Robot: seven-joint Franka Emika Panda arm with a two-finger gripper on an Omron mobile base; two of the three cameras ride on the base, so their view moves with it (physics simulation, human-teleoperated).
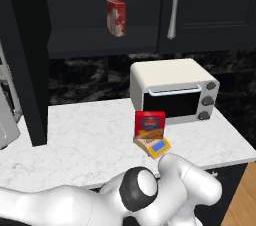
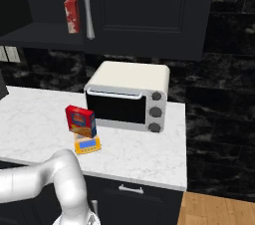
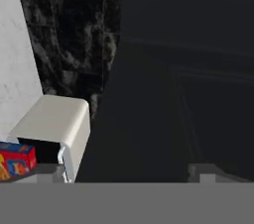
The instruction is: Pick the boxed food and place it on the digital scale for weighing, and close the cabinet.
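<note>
Our tool [image 3: 126, 171] stands wide, holding and touching nothing. In the hand view its tips sit at the bottom edge, with the boxed food [image 3: 16, 161] at lower left, upright on the digital scale [image 1: 155, 146] on the counter [image 1: 90, 140]. What's left is the cabinet [image 1: 100, 5]: its open door [image 1: 27, 60] stands upper left in the left base view, long axis vertical.

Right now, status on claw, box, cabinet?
Claw open, empty. Boxed food upright on digital scale. Cabinet open; mottled carton on shelf.
</note>
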